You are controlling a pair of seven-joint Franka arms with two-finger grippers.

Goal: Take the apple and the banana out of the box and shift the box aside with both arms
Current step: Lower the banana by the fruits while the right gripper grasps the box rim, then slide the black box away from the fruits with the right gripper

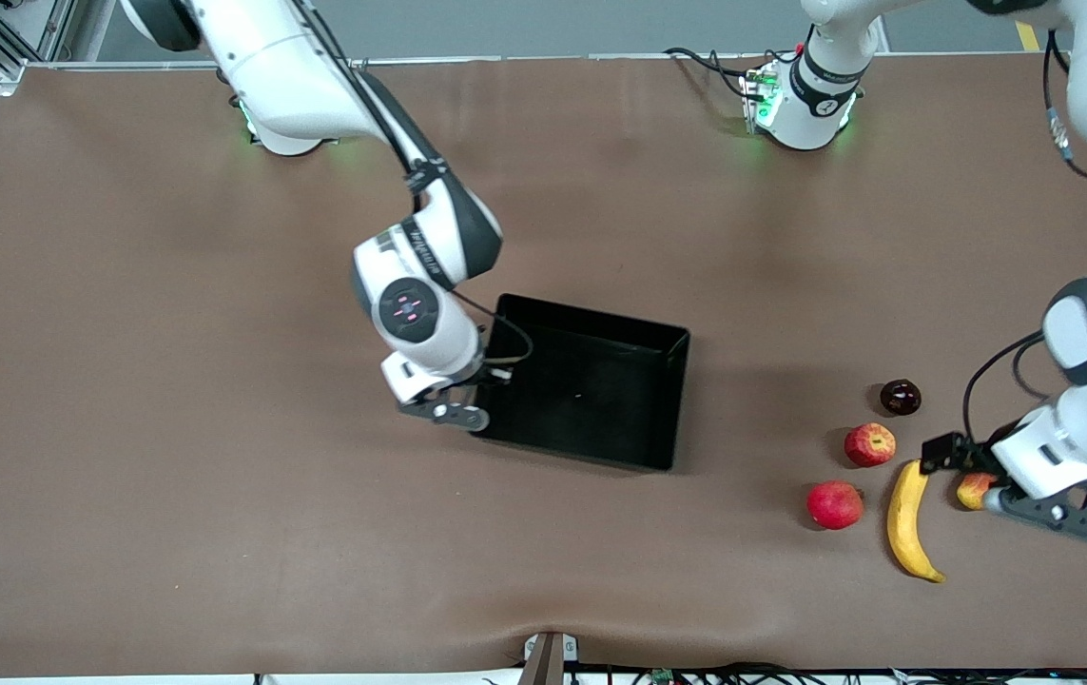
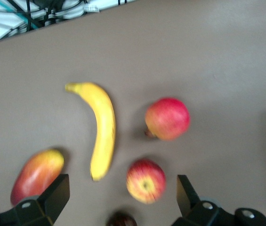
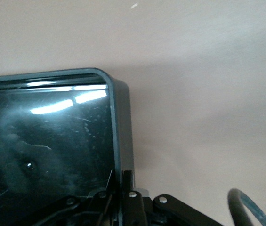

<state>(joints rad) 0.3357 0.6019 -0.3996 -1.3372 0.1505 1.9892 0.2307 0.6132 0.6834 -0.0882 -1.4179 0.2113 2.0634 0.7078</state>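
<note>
My right gripper (image 1: 467, 400) is clamped on the wall of the box (image 1: 591, 381) at its end toward the right arm; the right wrist view shows the rim (image 3: 118, 141) running straight in between the closed fingers. The box sits centre frame in the front view, empty, with its long axis roughly across the picture, tilted down slightly toward the right.

My left gripper (image 1: 966, 476) hangs high at lower right with jaws spread wide and nothing between them, over the fruit cluster. In its wrist view the apple (image 2: 145, 181) lies between the fingers (image 2: 52, 195). The banana (image 1: 909, 520) lies lengthwise down the frame, one tip toward the bottom edge. A mango (image 1: 974, 489), a pinkish-red fruit (image 1: 834, 503) and a dark fruit (image 1: 900, 396) lie nearby.

The box's free end lies toward frame centre from the left gripper, well apart; my right arm is moving the box alone.
</note>
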